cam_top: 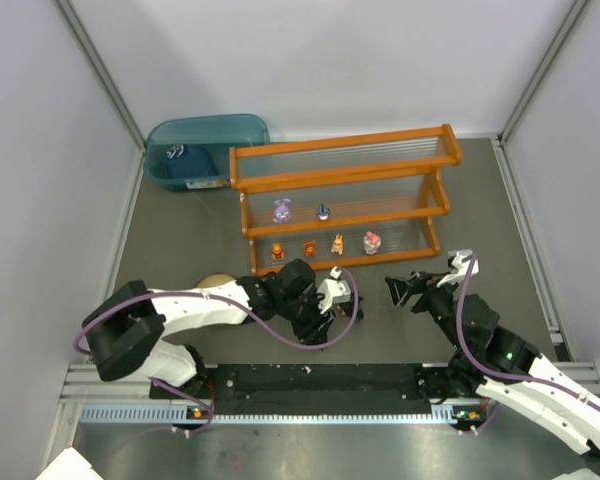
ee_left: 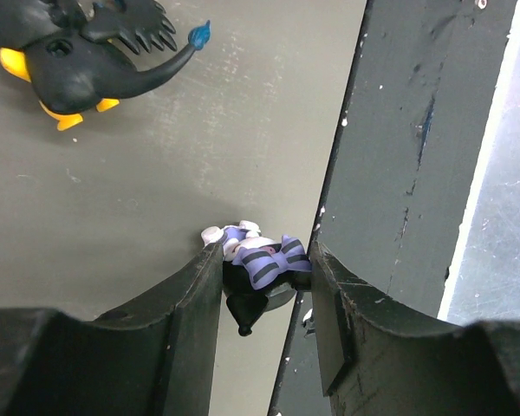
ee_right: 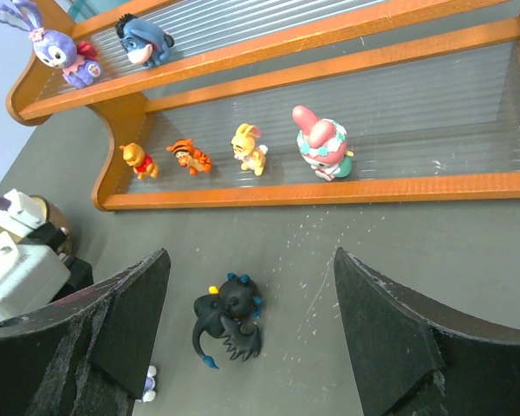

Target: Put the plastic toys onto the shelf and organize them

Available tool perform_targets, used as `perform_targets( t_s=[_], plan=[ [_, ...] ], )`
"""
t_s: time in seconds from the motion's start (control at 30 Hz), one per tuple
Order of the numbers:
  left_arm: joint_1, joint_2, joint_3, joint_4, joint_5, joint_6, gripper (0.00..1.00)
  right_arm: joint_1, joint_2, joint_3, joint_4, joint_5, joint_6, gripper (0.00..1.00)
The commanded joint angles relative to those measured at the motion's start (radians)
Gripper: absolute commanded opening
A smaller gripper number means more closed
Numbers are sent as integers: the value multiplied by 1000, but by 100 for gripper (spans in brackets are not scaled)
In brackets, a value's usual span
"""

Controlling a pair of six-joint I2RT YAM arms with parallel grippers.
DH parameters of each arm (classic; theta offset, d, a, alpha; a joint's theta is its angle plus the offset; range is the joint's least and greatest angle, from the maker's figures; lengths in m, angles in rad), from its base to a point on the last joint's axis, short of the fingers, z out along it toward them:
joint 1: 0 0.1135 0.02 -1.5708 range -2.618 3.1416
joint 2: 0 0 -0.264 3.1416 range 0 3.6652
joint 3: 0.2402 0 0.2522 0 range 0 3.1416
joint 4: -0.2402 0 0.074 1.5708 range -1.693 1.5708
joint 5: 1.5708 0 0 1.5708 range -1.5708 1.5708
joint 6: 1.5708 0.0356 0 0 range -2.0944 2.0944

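Clamping a small purple-striped figurine [ee_left: 273,263] between narrowed jaws, the left gripper [ee_left: 266,253] sits close to the table [cam_top: 480,200], with a black rail [ee_left: 399,173] just beside it at 6 o'clock. The black toy [ee_right: 225,325] lies at its 2 o'clock, under the right gripper [ee_right: 250,256], whose jaws are wide apart and empty. At 12 o'clock stands the shelf [ee_right: 329,191]. Its lower tier holds an orange bear [ee_right: 137,160], a tiger [ee_right: 189,157], a yellow bunny [ee_right: 250,147] and a pink-red one [ee_right: 322,143]; the purple bunny [ee_right: 61,52] and a blue-grey one [ee_right: 145,41] stand above. A teal bin [cam_top: 205,130] sits at the shelf's 10 o'clock. The left arm [cam_top: 200,310] partly covers a tan bowl [cam_top: 215,283].
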Motion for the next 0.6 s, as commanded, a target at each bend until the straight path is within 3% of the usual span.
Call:
perform_targets(
  t_s=[0.0,0.5,0.57],
  plan=[
    [0,28,36,5,44,46,29,10,-10,10,-1,-13,-5,77],
    [2,14,30,19,16,32,49,10,-18,12,-12,-15,-6,77],
    [2,0,30,22,13,32,56,10,-20,12,-13,-15,-8,77]
  ],
)
